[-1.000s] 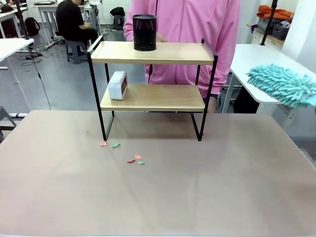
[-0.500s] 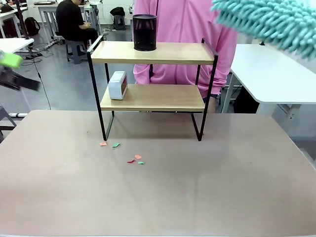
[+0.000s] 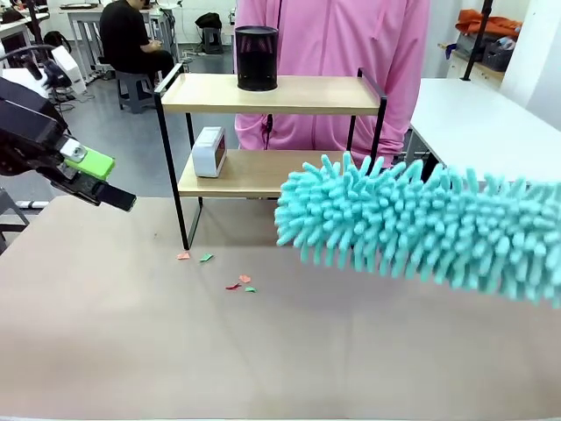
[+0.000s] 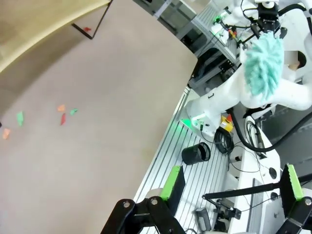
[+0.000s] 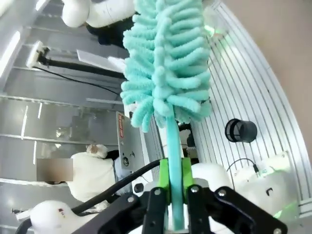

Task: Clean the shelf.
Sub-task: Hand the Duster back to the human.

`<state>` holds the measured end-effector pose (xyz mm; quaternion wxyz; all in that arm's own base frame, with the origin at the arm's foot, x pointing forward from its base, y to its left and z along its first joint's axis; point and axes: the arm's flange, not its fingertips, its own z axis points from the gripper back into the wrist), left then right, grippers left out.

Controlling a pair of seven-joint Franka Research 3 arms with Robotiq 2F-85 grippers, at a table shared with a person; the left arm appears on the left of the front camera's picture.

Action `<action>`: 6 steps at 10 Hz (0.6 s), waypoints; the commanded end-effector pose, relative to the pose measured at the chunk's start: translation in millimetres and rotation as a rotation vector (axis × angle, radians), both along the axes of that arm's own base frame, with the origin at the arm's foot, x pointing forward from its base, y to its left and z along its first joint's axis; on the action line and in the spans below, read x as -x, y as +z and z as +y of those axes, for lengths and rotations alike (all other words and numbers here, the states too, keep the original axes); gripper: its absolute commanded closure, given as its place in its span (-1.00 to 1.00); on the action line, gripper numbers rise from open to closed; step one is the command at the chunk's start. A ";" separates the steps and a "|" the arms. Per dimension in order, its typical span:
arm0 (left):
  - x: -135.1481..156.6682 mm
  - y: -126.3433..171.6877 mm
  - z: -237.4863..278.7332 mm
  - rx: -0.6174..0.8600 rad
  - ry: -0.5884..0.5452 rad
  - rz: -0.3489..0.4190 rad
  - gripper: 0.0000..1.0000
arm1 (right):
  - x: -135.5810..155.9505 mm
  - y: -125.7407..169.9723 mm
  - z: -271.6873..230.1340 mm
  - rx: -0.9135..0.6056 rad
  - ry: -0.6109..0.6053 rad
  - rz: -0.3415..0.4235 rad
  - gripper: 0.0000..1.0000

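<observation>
While the right tool point(image 5: 175, 174) clamps a teal chenille duster point(image 3: 421, 230) before the shelf point(image 3: 316, 95), the left tool point(image 4: 233, 184) gapes empty.

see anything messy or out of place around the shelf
Yes: a few small coloured scraps, orange, green and red, lie scattered on the table just in front of the shelf, by its near left leg. The black cup and small white device on its boards stand upright.
</observation>
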<state>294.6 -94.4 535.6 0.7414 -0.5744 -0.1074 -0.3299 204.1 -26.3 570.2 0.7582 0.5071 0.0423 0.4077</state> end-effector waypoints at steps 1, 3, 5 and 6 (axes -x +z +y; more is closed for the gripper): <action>-0.1 -3.3 -1.1 0.000 -0.003 0.008 -1.00 | 1.6 -2.2 4.2 0.018 0.025 -0.008 0.75; -10.1 1.4 -44.8 0.027 -0.090 -0.016 -1.00 | -27.9 10.2 53.3 0.074 0.191 -0.053 0.75; -17.5 -7.0 -75.7 0.063 -0.125 0.013 -1.00 | -52.1 18.7 92.2 0.139 0.297 -0.027 0.75; -19.5 -13.1 -88.4 0.072 -0.181 0.046 -1.00 | -58.3 17.1 112.3 0.171 0.332 -0.023 0.75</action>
